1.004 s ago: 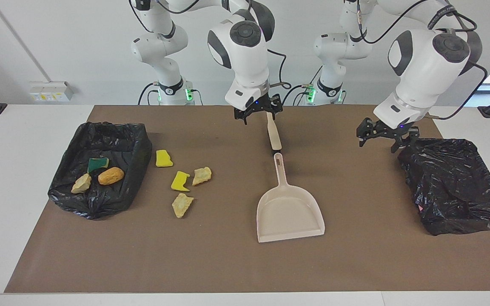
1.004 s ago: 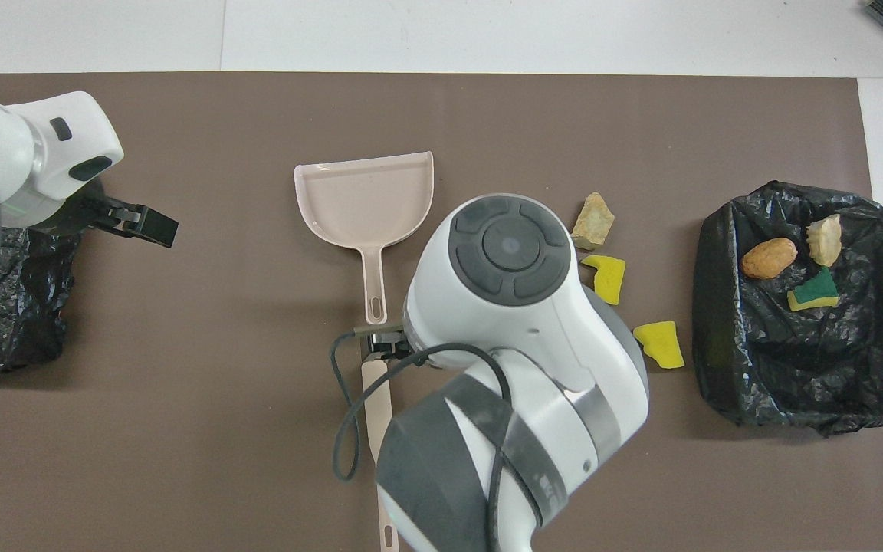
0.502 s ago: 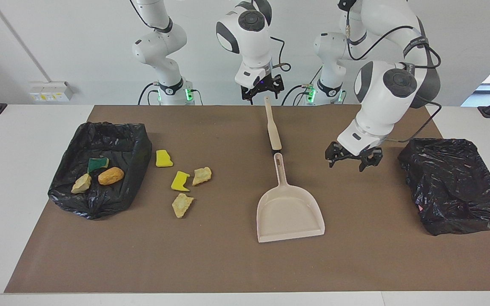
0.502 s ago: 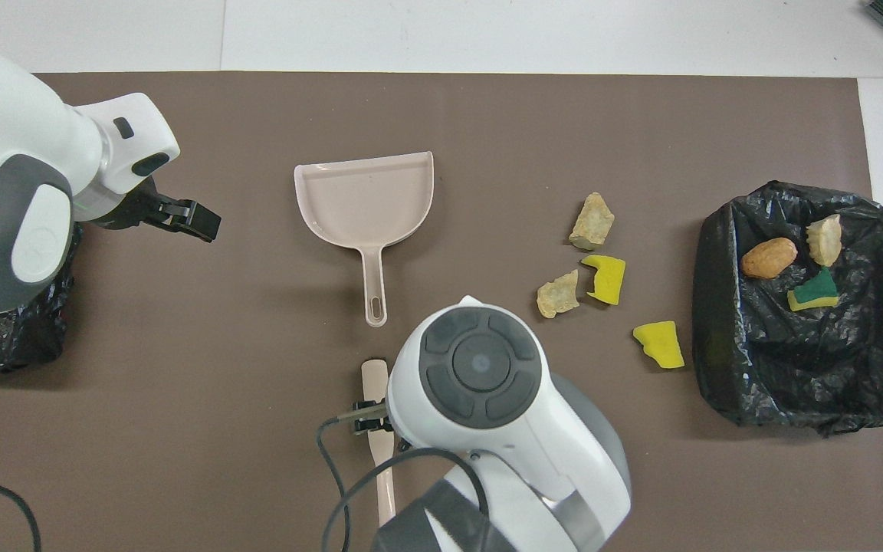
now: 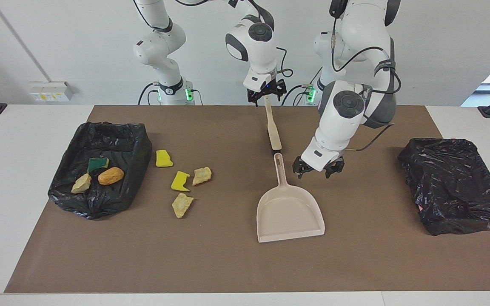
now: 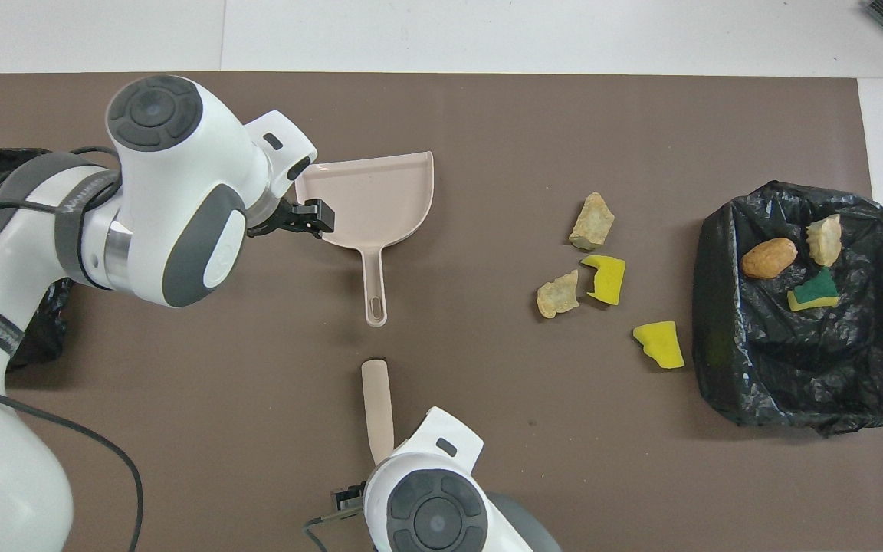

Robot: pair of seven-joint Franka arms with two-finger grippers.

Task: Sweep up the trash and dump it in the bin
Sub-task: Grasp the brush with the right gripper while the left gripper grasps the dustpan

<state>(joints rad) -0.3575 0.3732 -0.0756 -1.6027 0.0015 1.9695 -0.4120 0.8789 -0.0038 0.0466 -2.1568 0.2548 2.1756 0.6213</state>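
Observation:
Several pieces of trash lie on the brown mat: yellow sponge chunks (image 5: 163, 158) (image 5: 180, 181) and tan lumps (image 5: 201, 175) (image 5: 182, 205). Three more, one of them an orange lump (image 5: 110, 175), sit in the black-lined bin (image 5: 138, 144) at the right arm's end. The beige dustpan (image 5: 289, 212) lies mid-mat, with a beige sweeper stick (image 5: 274, 134) in line with its handle, nearer the robots. My left gripper (image 5: 318, 168) hangs open and empty just beside the dustpan's scoop. My right gripper (image 5: 266, 91) is open over the stick's end closest to the robots.
A second black-lined bin (image 5: 455, 182) stands at the left arm's end of the mat. The left arm's elbow reaches out over the mat between that bin and the dustpan. White table borders the mat.
The left gripper swung from beside its bin across to the dustpan's scoop and came lower. The right gripper drew back along the stick toward the robots and came lower.

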